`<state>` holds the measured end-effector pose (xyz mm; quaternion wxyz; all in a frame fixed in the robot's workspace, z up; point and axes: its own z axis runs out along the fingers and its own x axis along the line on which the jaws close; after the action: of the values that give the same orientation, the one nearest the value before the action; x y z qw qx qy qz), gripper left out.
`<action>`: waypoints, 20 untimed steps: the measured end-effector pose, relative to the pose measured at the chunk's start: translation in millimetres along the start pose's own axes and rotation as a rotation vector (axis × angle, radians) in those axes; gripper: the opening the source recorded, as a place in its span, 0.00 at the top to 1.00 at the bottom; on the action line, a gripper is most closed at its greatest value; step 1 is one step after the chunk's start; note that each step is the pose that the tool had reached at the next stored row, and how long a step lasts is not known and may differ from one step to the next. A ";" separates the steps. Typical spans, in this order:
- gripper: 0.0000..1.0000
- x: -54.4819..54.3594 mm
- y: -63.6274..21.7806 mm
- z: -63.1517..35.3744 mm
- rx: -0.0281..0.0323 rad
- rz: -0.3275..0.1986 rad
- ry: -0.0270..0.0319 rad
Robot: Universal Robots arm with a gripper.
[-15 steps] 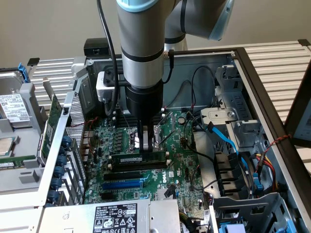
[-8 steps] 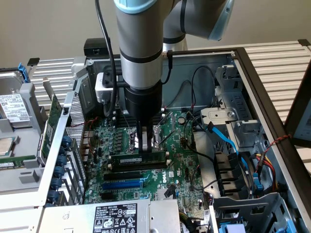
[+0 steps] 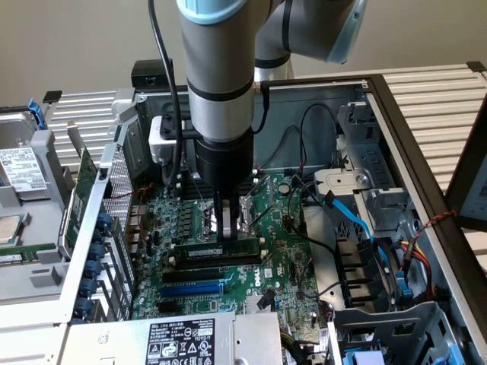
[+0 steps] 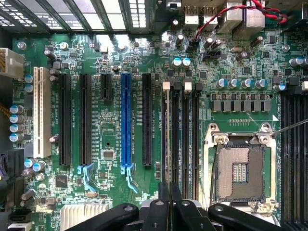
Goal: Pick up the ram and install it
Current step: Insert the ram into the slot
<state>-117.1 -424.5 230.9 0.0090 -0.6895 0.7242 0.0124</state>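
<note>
A big open computer case (image 3: 396,137) fills most of the exterior view, and it sits on a counter (image 3: 449,91) made of pale slats. A thick grey robot arm (image 3: 221,68) comes straight down from the top middle of that view into the case. Under it lies a wide green board (image 3: 281,251) (image 4: 110,125) full of little parts and long black slots. A grey power box (image 3: 179,338) with a black and white label is at the bottom middle of the exterior view. The ram (image 3: 221,249) (image 4: 168,139) is a long thin green stick. It stands on its edge in one of the black slots in the middle of the board, just beside the silver chip socket (image 4: 240,168). The black fingers (image 3: 219,220) (image 4: 163,199) are pressed close together on the ram's top edge, near its middle. A long blue slot (image 4: 126,120) lies a little way off from the ram. A blue cable (image 3: 354,217) curls at the exterior view's right.
</note>
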 end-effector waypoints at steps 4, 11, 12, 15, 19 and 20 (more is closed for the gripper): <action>0.88 0.0 0.6 0.8 0.0022 0.000 -0.0003; 0.88 0.2 1.4 3.9 0.0086 0.000 -0.0005; 0.88 0.2 1.4 4.8 0.0096 0.000 -0.0006; 0.88 0.3 1.5 6.5 0.0107 0.000 -0.0007; 0.80 0.3 1.6 5.5 -0.0024 0.002 -0.0022; 0.80 0.6 1.6 4.7 -0.0086 0.004 -0.0035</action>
<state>-118.7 -424.9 226.2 0.0072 -0.6881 0.7254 0.0167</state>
